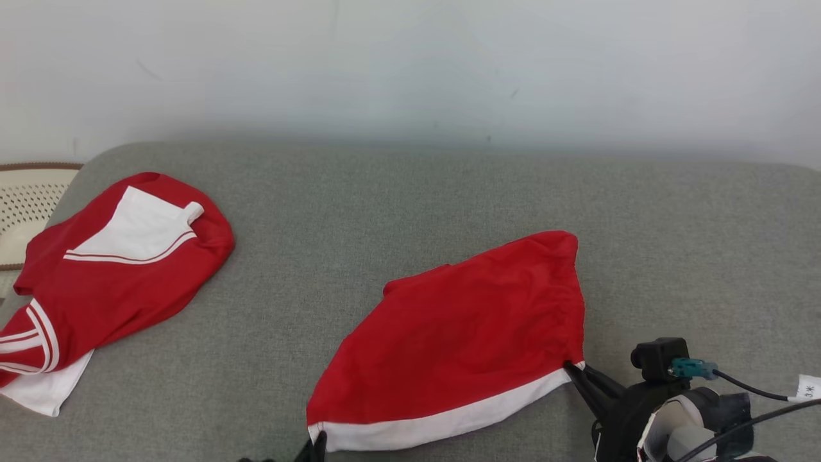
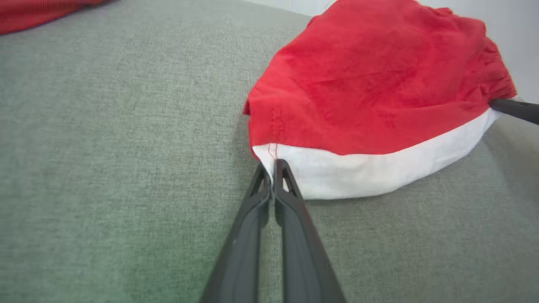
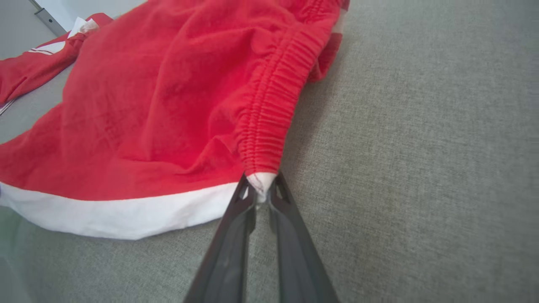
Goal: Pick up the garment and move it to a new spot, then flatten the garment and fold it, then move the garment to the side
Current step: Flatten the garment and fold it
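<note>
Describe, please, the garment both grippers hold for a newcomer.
On the grey cushion, look right of centre. The red shorts lie there, pinched by the left gripper and right gripper. Unlike the striped top far left, they carry one white band.

Grey fabric surface [image 1: 410, 212], pale wall [image 1: 410, 64] behind

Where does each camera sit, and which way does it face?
Head: high up, facing down at red shorts on grey cushion; right gripper lower right.
Left wrist: along left gripper, shut on one end of the shorts' white band.
Right wrist: along right gripper, shut at the waistband end.
Both wrist views share that white band.
</note>
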{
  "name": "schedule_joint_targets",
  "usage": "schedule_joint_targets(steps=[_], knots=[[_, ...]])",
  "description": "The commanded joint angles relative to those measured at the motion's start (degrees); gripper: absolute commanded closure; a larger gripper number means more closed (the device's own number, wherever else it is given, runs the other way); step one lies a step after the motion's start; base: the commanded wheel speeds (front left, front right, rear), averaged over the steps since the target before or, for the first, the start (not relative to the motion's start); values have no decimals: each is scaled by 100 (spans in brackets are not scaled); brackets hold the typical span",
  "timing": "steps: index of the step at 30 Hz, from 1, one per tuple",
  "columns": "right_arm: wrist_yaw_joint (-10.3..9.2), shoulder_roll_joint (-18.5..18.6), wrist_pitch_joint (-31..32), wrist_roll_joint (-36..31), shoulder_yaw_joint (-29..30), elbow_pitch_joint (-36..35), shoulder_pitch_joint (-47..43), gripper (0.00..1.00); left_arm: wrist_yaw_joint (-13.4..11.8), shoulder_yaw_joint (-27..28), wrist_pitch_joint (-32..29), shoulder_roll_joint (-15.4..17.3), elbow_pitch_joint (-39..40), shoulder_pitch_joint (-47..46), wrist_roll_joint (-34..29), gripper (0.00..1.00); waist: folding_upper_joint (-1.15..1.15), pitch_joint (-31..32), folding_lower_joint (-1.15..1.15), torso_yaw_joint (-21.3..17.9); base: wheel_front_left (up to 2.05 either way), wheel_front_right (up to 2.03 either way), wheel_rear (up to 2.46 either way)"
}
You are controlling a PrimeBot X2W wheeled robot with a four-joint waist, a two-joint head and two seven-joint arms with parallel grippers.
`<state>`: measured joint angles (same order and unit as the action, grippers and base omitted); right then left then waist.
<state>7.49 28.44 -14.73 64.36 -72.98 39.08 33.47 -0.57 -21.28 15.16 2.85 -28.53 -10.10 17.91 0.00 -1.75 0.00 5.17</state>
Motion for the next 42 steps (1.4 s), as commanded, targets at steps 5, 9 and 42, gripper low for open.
schedule_joint_targets(steps=[5, 9, 42], knots=[[0, 307, -35, 118, -19, -586, 41, 100, 12, 286, -1, 136, 561, 115, -254, 100, 0, 177, 0, -101, 0, 0, 0], [0, 519, 47, 234, 9, -1110, 261, 100, 76, 418, 0, 292, 945, -100, -447, 100, 0, 192, 0, -222, 0, 0, 0], [-2, -626, 1467, 1722, 1350, 969, 6018, 100, 784, 204, -1091, 1445, -1344, -8044, -548, 100, 0, -2143, 0, -1262, 0, 0, 0]])
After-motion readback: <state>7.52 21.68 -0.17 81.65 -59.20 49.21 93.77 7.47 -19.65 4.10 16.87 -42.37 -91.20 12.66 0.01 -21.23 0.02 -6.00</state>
